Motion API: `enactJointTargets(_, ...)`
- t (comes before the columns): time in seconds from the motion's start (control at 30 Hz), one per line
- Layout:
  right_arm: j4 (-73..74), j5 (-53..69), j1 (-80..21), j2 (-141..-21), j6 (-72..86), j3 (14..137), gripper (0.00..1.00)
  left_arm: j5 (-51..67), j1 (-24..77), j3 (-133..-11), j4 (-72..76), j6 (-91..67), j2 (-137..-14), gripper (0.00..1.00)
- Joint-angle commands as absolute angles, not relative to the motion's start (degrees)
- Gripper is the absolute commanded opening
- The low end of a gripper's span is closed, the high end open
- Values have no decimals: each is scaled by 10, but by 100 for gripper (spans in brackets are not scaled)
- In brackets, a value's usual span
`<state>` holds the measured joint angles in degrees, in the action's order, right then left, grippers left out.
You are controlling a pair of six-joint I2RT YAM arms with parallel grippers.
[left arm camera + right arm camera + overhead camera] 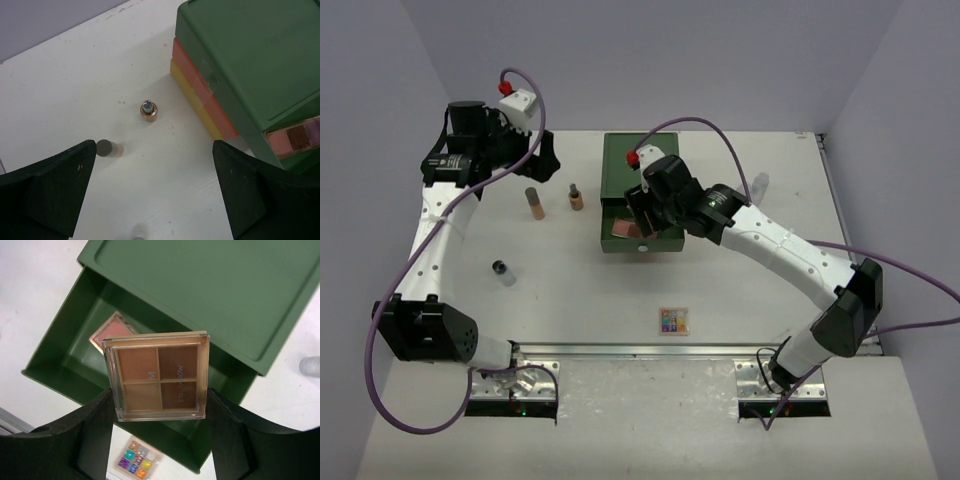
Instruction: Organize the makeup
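My right gripper (157, 410) is shut on a flat brown four-pan eyeshadow compact (157, 375) and holds it above the open green top drawer (65, 365). A pink compact (112, 332) lies inside that drawer. In the top view the right gripper (645, 215) hovers over the drawer (610, 240). My left gripper (542, 160) is open and empty, above the table left of the box. Below it stand a peach tube with a grey cap (107, 148) and a small copper-coloured bottle (148, 110). The multicolour palette (673, 321) lies at the front centre.
The green, orange and yellow three-drawer box (638, 160) stands at the back centre. A small clear bottle (503, 271) stands at the left. Another clear bottle (758, 185) stands right of the box. The table's right edge runs near it.
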<state>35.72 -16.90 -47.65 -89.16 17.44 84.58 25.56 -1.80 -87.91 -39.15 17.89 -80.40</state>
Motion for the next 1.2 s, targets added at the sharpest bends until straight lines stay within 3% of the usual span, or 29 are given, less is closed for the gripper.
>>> enactJointTargets(0.0,349,-74,-475,-894,-12,876,43,248,-18,-872,-374,189,-794,100)
enactJointTargets(0.2,344,-59,-473,-907,-182,905,47,250,-18,-867,-374,192,-793,100)
enactJointTargets(0.6,397,80,-432,-947,-371,935,51,249,-18,-862,-374,200,-789,100)
enactJointTargets(1.17,446,124,-414,-972,-446,929,65,241,-18,-844,-370,211,-783,100)
